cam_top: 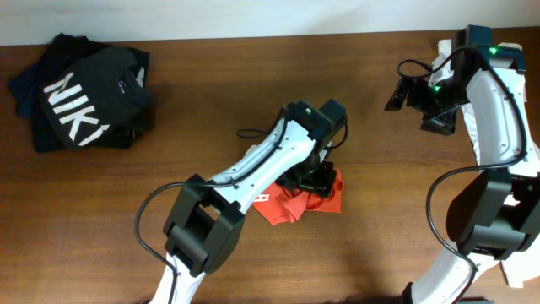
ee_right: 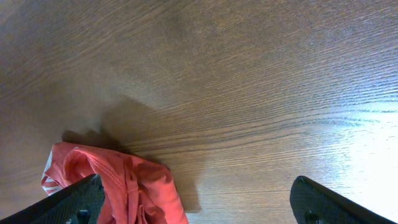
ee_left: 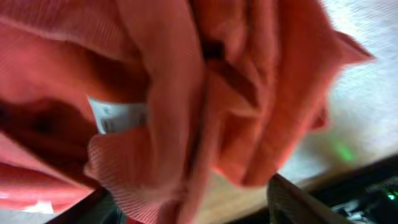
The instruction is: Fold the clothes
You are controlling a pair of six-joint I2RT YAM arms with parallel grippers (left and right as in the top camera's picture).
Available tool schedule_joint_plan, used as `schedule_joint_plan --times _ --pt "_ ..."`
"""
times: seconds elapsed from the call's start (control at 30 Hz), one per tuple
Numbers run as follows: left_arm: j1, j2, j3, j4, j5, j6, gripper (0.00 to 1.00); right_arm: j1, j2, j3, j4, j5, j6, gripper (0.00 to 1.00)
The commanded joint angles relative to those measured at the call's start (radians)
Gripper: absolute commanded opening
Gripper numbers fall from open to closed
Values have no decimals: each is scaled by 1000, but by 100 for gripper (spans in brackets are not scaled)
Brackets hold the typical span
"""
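The clothes, an orange-red T-shirt (cam_top: 291, 207), lie crumpled in a heap at the middle of the wooden table. My left gripper (cam_top: 314, 179) is down on the heap's upper edge. In the left wrist view the shirt (ee_left: 186, 93) fills the frame, with a white label (ee_left: 118, 115) showing. The left gripper (ee_left: 193, 208) is closing, its fingers still apart, with a ribbed fold hanging between them and table showing beside it. My right gripper (cam_top: 405, 95) hovers high at the back right, away from the shirt. It is open (ee_right: 199, 208) over bare wood, with the shirt (ee_right: 137, 186) showing at the lower left.
A pile of black shirts (cam_top: 80, 97) with large white letters lies at the back left corner. The brown table (cam_top: 211, 76) stretches between that pile and the orange heap. The right arm's base stands at the front edge, right of the middle.
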Motion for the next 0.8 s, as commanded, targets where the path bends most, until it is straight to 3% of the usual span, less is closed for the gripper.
schedule_joint_plan --times 0.0,0.07,0.2,0.27,0.5,0.6,0.63,0.67,0.77 --pt "3 7 -14 22 -7 -10 58 -1 -10 6 0 9 -3 99" --pt "3 7 -14 23 -7 -10 51 -1 -10 6 0 8 -3 99" --pt "2 6 -13 23 11 -10 0 -1 -10 6 0 9 -3 99" --pt "-9 6 -9 27 83 -10 0 -1 -10 6 0 9 -3 99" --pt "-113 9 -12 141 79 -21 0 -1 -10 6 0 8 -3 99" --pt "-151 10 -16 188 70 -21 22 -1 -10 6 0 9 -3 99" --pt "-163 10 -16 193 64 -21 45 -1 -10 6 0 9 -3 99" --pt "-171 10 -16 199 65 -21 52 -1 -10 6 0 9 -3 99" --pt "-171 10 48 163 65 -21 52 -1 -10 6 0 8 -3 99"
